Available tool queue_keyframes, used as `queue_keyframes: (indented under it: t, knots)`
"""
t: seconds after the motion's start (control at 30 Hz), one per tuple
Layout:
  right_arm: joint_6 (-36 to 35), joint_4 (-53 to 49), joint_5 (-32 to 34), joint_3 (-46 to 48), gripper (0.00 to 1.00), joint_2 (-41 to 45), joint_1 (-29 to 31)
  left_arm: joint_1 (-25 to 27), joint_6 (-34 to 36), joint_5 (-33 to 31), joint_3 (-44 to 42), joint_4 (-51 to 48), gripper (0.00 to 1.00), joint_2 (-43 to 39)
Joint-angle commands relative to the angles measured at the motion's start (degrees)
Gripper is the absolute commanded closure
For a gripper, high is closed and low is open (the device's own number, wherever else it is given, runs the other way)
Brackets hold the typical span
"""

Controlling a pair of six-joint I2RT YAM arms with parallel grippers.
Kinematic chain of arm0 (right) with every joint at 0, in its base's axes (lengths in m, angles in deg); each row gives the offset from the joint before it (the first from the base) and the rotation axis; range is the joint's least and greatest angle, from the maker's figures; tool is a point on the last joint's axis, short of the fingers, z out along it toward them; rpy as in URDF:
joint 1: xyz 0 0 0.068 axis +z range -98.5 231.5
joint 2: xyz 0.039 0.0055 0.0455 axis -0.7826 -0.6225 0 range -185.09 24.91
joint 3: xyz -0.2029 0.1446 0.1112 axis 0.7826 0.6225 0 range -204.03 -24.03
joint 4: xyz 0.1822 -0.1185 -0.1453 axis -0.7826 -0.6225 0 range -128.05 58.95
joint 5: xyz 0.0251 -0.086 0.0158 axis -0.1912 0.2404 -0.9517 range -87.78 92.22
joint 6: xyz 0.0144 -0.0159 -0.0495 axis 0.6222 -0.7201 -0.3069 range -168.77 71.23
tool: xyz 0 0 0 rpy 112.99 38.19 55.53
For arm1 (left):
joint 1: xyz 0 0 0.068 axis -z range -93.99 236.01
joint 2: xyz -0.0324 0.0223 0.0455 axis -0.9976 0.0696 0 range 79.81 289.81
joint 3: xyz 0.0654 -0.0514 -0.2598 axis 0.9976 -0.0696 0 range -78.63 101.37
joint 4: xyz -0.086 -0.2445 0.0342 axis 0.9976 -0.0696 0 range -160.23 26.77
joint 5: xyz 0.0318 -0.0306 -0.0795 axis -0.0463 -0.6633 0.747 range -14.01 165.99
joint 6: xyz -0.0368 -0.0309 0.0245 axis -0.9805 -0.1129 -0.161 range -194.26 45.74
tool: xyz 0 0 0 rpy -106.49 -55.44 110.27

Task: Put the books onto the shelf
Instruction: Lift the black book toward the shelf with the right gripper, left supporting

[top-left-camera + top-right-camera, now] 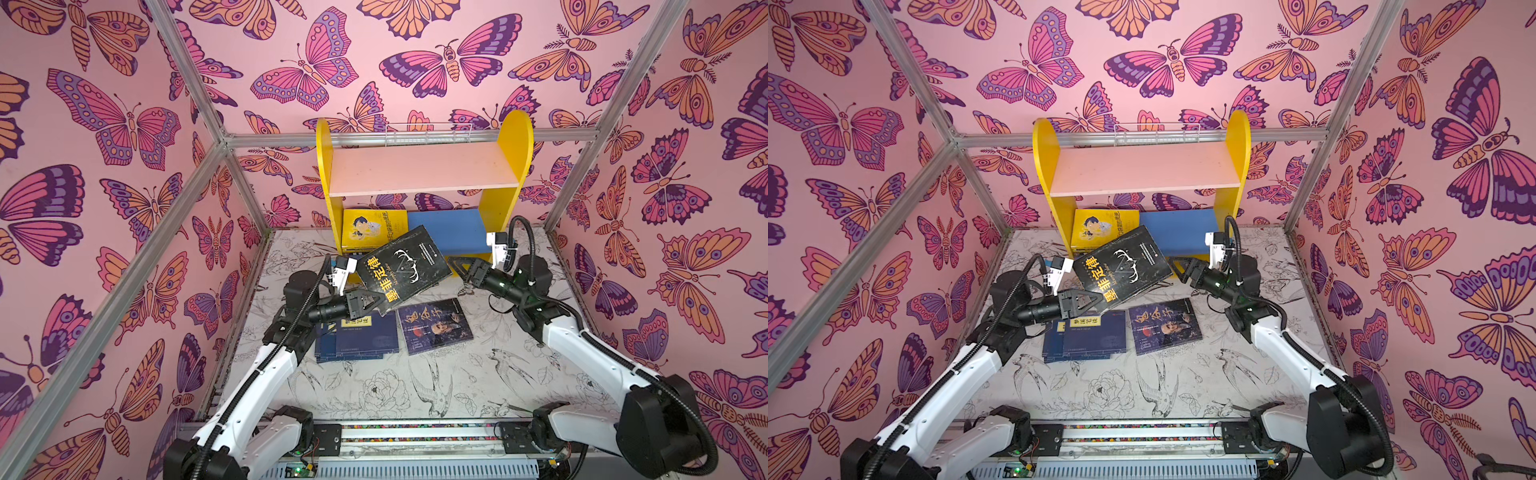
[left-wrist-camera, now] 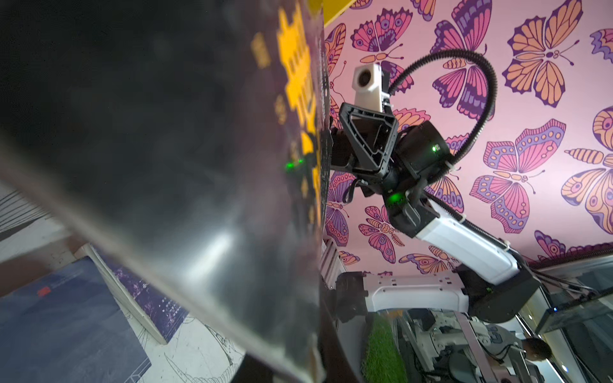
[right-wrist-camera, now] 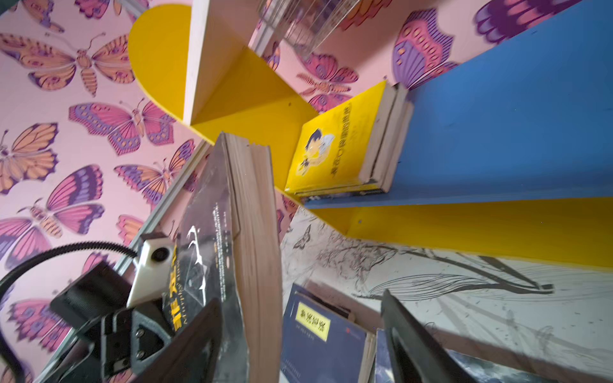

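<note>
Black book [image 1: 405, 266] clamped by left gripper [image 1: 376, 301]; right gripper [image 1: 453, 266] spread, apart.

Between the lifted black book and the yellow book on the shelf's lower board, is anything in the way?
Nothing: in both top views the black book, held by the left gripper, overlaps the yellow book's near edge, with no object between them.

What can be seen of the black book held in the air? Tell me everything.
The black book is a thick, glossy paperback with yellow title characters and a white antler drawing. It hangs tilted above the table, in front of the shelf. The left gripper is shut on its lower corner. The right gripper is open beside it.
</note>
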Motion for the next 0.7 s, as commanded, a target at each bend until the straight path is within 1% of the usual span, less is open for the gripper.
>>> queue_keyframes:
  t: [0.0,0.13,0.27,0.4,0.47,0.6,0.67]
  knots:
    - [1.69,2.78,-10.25,-1.2,0.26,-2.15,0.02,-0.56,4.62,4.27,2.19,-0.42,1.0,-2.44]
    - [5.14,6.68,-14.05,-0.8,0.3,-4.59,0.49,-0.62,5.23,4.04,1.82,-0.73,1.0,-2.85]
    - [5.18,6.73,-15.83,-0.52,0.32,-4.99,1.62,-0.72,6.14,3.25,1.69,-0.78,1.0,-3.33]
    - [6.7,7.91,-17.17,0.21,0.42,-4.91,2.43,-0.78,7.16,2.47,2.01,-1.52,1.0,-2.99]
    - [8.31,9.9,-17.64,0.85,0.5,-4.81,2.61,-0.81,7.48,2.02,1.92,-1.71,1.0,-2.71]
    - [8.45,10.48,-16.79,1.5,0.75,-3.83,2.57,-0.74,7.82,1.01,1.29,-1.98,1.0,-2.19]
    - [7.57,10.63,-15.51,1.76,0.85,-3.05,2.58,-0.84,7.83,-0.45,0.85,-2.05,1.0,-2.27]
